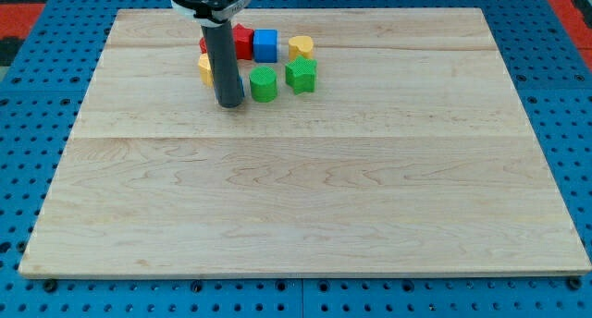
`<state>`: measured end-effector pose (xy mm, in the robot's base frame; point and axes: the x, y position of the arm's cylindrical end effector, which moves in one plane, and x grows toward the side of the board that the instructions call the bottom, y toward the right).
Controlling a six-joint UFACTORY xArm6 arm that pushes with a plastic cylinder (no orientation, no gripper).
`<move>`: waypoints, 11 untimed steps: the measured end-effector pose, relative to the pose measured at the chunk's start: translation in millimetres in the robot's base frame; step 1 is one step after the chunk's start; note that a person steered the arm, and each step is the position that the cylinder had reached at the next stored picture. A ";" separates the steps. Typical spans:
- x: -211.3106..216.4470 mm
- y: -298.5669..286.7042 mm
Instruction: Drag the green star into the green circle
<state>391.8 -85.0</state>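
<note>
While it sits untouched: the green star [301,75] lies near the view's top, in the block cluster, just right of the green circle [264,82] with a thin gap between them
How it should handle: judged light, rigid and smooth-bottomed, likely to slide easily on the wood and to spin if pushed off-centre
Where to bear on it: no gripper here, so nothing spread, closed or pinching; only my tip [230,105] can shove it, best against the star's right flank, aiming left toward the circle
Tip position: left of the green circle, close to it but apart, so on the wrong side of the star for this push
Neighbours: blue cube [265,45] and yellow block [300,47] just above the two greens; red block [242,41] left of the blue one
Hidden: the rod covers part of the red block, part of a second yellow block and most of a second blue block, whose shapes I cannot tell
Cut off: the arm's upper body leaves the view's top
Surface [305,207]: pale wooden board, bare below the cluster
</note>
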 end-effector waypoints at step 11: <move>-104.5 117.0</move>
